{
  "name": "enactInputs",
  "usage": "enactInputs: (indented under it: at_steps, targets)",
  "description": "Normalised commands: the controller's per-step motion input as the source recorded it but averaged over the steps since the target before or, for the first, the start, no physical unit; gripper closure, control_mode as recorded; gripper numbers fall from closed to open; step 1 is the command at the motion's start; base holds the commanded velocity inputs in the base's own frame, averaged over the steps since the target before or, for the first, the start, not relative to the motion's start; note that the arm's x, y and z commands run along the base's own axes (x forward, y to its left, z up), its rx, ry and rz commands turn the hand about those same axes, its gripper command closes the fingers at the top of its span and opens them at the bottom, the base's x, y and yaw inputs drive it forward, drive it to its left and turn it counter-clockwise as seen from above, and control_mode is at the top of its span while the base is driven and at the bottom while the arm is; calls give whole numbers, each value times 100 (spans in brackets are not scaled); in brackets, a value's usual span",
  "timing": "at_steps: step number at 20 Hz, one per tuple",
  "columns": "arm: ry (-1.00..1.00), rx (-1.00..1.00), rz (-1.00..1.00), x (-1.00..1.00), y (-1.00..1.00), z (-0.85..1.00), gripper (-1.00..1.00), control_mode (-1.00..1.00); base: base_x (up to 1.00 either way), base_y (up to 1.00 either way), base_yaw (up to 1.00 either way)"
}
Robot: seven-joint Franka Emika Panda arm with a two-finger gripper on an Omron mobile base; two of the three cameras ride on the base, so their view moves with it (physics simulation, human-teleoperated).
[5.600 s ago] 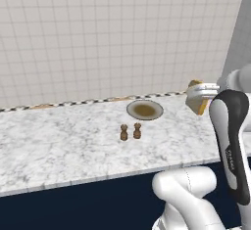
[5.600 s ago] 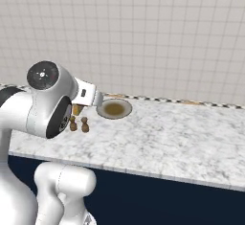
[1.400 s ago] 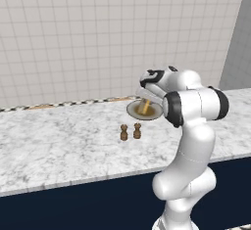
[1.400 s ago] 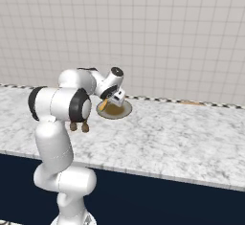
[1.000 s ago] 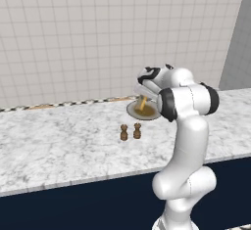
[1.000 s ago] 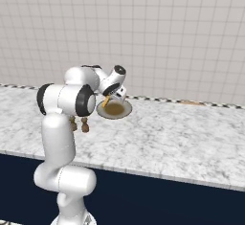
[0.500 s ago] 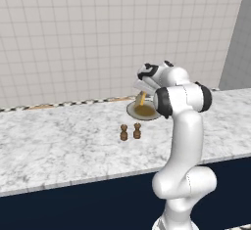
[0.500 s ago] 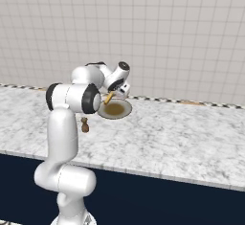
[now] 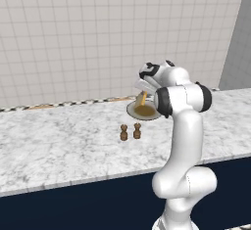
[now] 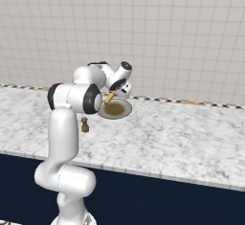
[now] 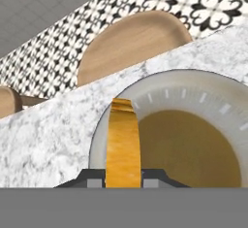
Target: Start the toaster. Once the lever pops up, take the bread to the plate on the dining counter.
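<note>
Pinching the bread (image 11: 123, 142) on edge, the gripper (image 9: 142, 89) hangs above the plate (image 9: 133, 110), which sits on the counter (image 9: 59, 146) with two shakers (image 9: 130, 132) just beside it. In the hand view the slice stands upright over the plate's left rim, not over its brown middle. My worry: let go like this, the slice probably lands on its crust, tips and may fall half across the rim or slide onto the marble. Dropped from this height it could also bounce off. Lowering crooked might knock the plate towards the shakers.
</note>
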Motion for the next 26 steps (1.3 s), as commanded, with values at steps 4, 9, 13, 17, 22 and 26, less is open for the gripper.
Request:
enactInputs:
  at_steps: [4, 9, 13, 17, 22, 26]
  targets:
    - [-7, 0, 0, -18, 0, -21, 100, -100, 0, 0, 0]
    - [-8, 0, 0, -12, 0, -27, 100, -100, 0, 0, 0]
    - [-2, 0, -1, -9, 0, -20, 100, -100, 0, 0, 0]
    - [0, 0, 0, -10, 0, -4, -100, -100, 0, 0, 0]
    - [0, 0, -1, -2, -4, 0, -100, -100, 0, 0, 0]
    - [0, 0, -5, -14, -30, 0, -100, -100, 0, 0, 0]
